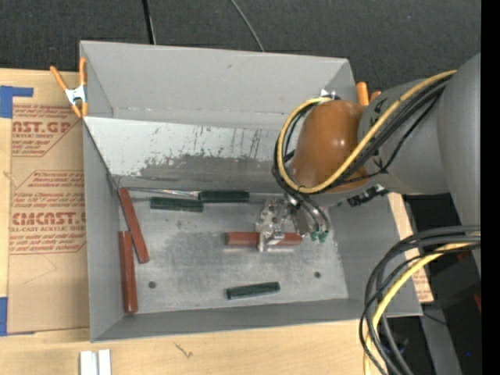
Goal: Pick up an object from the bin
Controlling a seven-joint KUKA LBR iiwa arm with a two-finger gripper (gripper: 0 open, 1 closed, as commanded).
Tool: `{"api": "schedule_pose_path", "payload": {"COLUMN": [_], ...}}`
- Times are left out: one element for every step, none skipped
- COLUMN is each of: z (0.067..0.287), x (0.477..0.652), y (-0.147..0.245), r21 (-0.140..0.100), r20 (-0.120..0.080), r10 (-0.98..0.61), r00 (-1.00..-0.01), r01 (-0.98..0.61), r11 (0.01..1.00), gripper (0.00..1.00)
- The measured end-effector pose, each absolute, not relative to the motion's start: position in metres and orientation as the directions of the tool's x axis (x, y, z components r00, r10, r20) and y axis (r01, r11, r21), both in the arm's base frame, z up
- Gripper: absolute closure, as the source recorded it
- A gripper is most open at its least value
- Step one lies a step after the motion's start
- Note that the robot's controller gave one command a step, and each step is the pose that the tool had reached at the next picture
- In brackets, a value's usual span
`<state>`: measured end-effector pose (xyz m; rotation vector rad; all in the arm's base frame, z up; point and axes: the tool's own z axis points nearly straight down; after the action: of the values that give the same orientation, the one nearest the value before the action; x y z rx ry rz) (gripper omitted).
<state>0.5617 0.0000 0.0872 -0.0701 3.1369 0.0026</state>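
Right, camera view: I look down into the grey bin [219, 76] from above; the arm comes in from the right under its orange cover [332, 143]
Gripper: the gripper [273, 231] is low over the bin floor, right of centre; it sits directly above a stick, on that stick's right half
Grip state: I cannot tell whether it is apart or closed; the metal parts at the tip hide it
Task's thing: a red-brown stick [241, 240] lies flat on the floor near the middle; its left end shows bare, its right end pokes out just past the gripper
Long axis: the stick runs left to right, roughly parallel to the bin's near wall; I judge any closing must come across that line, from far side and near side
Neighbours: a dark green stick [252, 291] lies nearer me, well apart; two more dark green sticks [176, 204] lie by the back wall; two red-brown sticks [133, 226] rest along the left wall
Judgement: the centre stick has free floor on both long sides; nothing nearby should crowd a lift
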Motion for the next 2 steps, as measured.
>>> {"api": "schedule_pose_path", "payload": {"z": [0.095,0.107], "x": [0.561,0.560], "y": [0.000,0.000], "r21": [0.001,0.001], "r20": [0.000,0.004], "r10": [-0.044,-0.044], "r00": [-0.999,-0.999], "r01": [-0.044,-0.044], "r11": [0.999,0.999], "gripper": [1.00,1.00]}}
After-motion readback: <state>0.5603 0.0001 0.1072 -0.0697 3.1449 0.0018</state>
